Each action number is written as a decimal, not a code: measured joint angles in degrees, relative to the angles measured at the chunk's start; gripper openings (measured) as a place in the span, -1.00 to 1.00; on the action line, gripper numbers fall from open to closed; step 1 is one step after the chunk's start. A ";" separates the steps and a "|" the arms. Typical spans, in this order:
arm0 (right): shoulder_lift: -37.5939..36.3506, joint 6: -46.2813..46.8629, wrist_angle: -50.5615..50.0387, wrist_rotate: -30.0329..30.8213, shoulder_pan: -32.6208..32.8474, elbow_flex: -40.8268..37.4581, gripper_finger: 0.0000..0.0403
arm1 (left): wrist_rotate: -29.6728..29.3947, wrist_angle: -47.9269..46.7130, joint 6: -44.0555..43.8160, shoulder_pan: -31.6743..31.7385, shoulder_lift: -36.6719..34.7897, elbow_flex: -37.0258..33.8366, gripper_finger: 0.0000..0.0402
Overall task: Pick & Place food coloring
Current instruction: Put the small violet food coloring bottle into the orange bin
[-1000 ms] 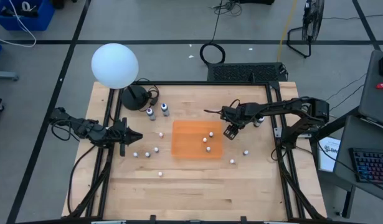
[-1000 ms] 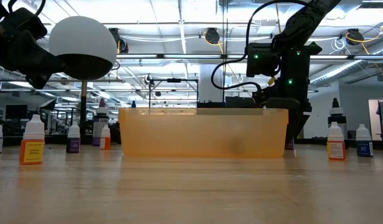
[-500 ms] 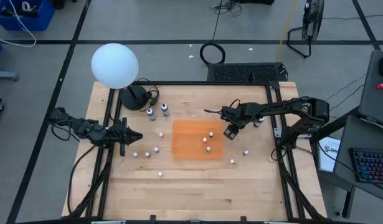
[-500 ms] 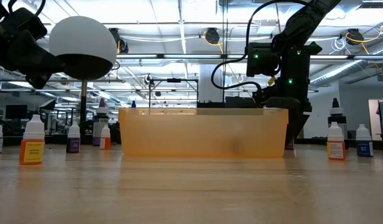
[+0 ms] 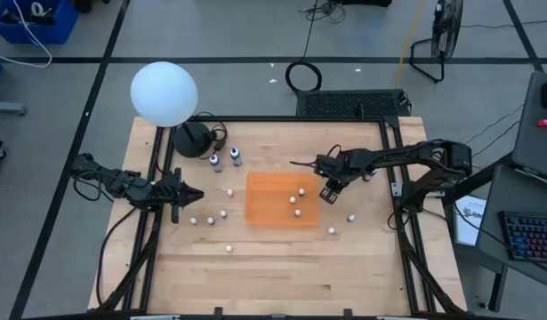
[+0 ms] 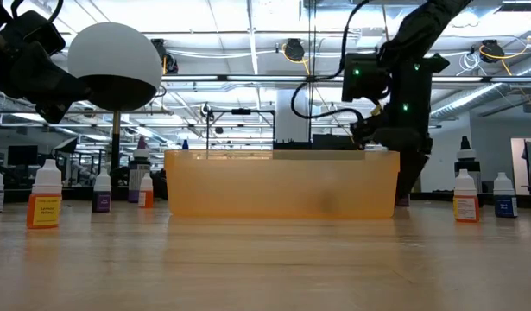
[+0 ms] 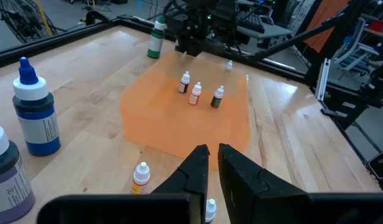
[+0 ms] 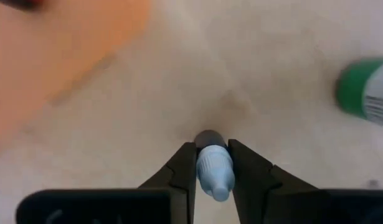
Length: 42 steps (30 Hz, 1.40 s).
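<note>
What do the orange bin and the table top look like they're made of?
Orange bin: likely translucent plastic with a matte, frosted look; light glows through its wall in the low view. Table: wood, probably butcher-block; pale glued strips with visible grain and a smooth, low-sheen finish.

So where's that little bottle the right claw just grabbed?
The small bottle sits pinched between the right gripper fingers, just off the orange bin's right edge in the high view, with a green bottle nearby.

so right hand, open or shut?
Shut on a food coloring bottle: in the right wrist view the right hand has both fingers pressed against its pale blue cap.
</note>
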 joint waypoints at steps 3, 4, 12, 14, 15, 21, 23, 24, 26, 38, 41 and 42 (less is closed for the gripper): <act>-1.35 0.00 -0.78 -1.22 1.92 3.04 -0.71 | 0.00 -0.01 0.00 -0.01 0.00 0.00 -0.79; -1.91 0.02 -0.96 -1.05 2.64 4.17 -0.71 | 0.00 0.05 0.00 -0.01 0.02 0.00 -0.79; -1.84 -0.34 -3.78 6.07 11.06 15.94 -0.71 | 0.00 0.05 0.00 -0.01 0.02 0.00 -0.79; -0.99 -0.44 -5.60 7.49 12.76 18.41 -0.71 | -0.02 -0.03 0.00 0.00 0.02 0.00 -0.79; -0.58 -0.44 -6.58 8.35 13.53 19.54 -0.71 | -0.01 -0.02 0.00 -0.01 0.02 0.00 -0.79; -0.61 0.60 -6.47 9.10 15.59 21.57 -0.71 | 0.00 0.03 0.00 -0.01 0.02 0.00 -0.79; -0.46 0.87 -6.59 9.13 15.82 21.56 -0.71 | 0.00 0.01 0.00 -0.01 0.02 0.00 -0.79; -0.02 1.01 -6.22 9.12 15.82 21.58 -0.71 | 0.00 0.05 0.00 0.01 0.01 0.00 -0.79; 0.51 1.05 -6.49 8.89 15.84 21.54 -0.71 | -0.02 -0.04 0.00 0.00 0.02 0.00 -0.79; 12.79 -2.39 -13.12 4.97 16.49 32.61 -0.71 | -0.02 0.31 0.00 -0.01 0.11 0.00 -0.79; 16.39 -4.39 -12.62 2.94 16.87 34.48 -0.71 | 0.00 0.30 0.00 -0.01 0.11 0.00 -0.79; 17.36 -4.67 -12.58 2.86 16.88 34.62 -0.71 | 0.00 0.30 0.00 -0.01 0.11 0.00 -0.79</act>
